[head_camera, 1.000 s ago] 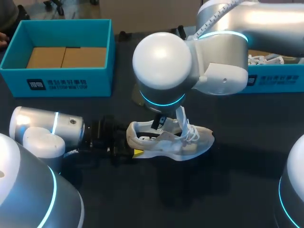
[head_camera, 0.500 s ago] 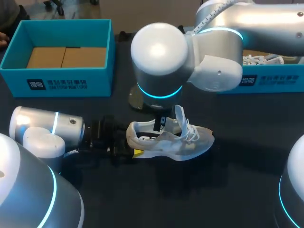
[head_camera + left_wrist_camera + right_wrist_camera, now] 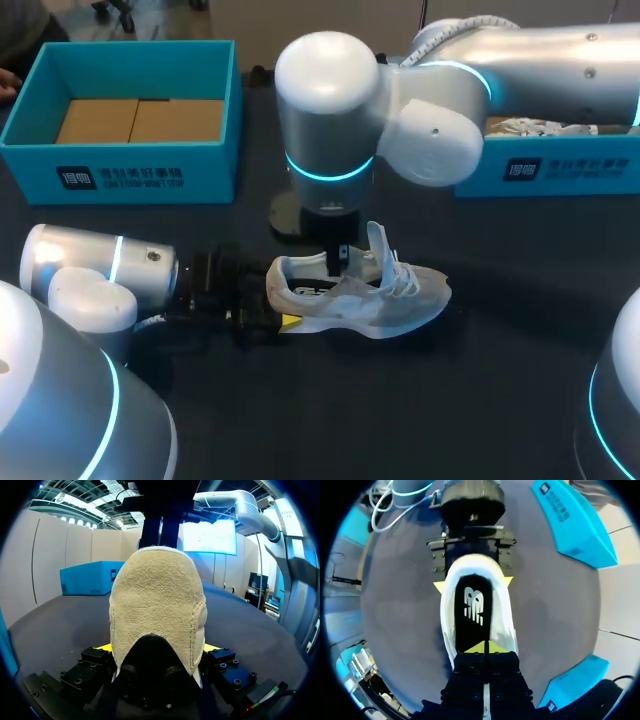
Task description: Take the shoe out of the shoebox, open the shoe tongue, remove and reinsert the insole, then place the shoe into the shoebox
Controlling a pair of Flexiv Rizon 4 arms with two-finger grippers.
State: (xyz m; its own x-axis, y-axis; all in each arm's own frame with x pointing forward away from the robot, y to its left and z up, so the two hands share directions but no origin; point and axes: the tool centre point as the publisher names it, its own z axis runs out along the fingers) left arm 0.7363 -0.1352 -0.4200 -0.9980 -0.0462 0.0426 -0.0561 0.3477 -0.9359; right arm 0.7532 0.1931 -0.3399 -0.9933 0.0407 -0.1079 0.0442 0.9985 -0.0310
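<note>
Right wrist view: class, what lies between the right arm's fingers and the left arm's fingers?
The white shoe, its black insole showing, spans that stretch in the right wrist view; the left fingers clamp its heel.

A robot lab is indicated: a dark surface is flanked by a left arm and a right arm, with a blue shoebox at its far edge.

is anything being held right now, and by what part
The left gripper is shut on the heel of the white lace-up sneaker, a yellow tip on each side. Whether the right gripper pinches anything cannot be told.
</note>
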